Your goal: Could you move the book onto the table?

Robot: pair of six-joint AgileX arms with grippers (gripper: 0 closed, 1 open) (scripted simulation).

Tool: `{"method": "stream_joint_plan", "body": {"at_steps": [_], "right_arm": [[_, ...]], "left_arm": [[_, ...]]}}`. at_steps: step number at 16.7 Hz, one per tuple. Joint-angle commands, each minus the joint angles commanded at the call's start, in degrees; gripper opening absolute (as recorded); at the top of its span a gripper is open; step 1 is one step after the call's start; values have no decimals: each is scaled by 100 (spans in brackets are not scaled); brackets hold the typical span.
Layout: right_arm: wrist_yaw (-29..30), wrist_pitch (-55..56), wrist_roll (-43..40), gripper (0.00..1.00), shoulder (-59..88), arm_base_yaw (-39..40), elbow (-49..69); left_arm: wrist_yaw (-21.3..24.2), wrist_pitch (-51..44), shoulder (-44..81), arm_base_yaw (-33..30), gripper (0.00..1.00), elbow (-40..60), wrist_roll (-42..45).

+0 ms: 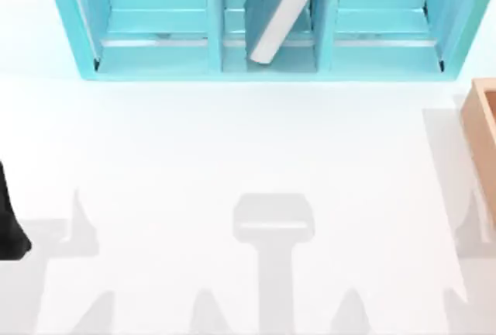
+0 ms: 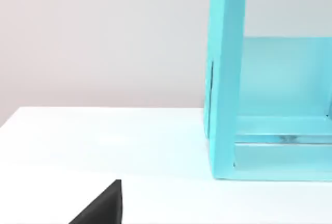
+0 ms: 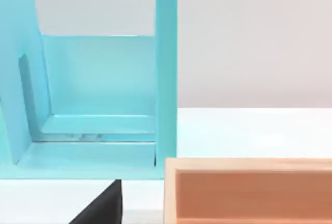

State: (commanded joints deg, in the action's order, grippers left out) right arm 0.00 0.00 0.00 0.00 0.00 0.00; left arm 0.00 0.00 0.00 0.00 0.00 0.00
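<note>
My left arm (image 1: pixel 12 219) sits parked at the nine o'clock edge of the top view, only a dark part of it poking in over the wide plain white table (image 1: pixel 232 157). In each wrist view a black wedge of gripper shows at the frame edge, the left gripper (image 2: pixel 104 206) and the right gripper (image 3: pixel 104 203), and I cannot tell how far either one is spread or whether it has hold of anything.

The thick teal-blue book with white-grey page edges (image 1: pixel 280 9) stands in the middle compartment of the light-blue three-bay shelf unit (image 1: pixel 155 25) at twelve o'clock. It leans, its long axis running from about one o'clock to seven o'clock, pale page edge facing right.

A tan wooden box (image 1: pixel 482 133) sits at three o'clock.
</note>
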Motion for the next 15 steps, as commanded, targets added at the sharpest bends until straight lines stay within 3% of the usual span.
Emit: {"method": "stream_joint_plan", "body": {"at_steps": [7,15], "right_arm": [[299,324,140,100,852,138,371],[1526,1911,827,100,5174,892,2135]], "left_arm": [[0,0,0,0,100,0,0],[0,0,0,0,100,0,0]]}}
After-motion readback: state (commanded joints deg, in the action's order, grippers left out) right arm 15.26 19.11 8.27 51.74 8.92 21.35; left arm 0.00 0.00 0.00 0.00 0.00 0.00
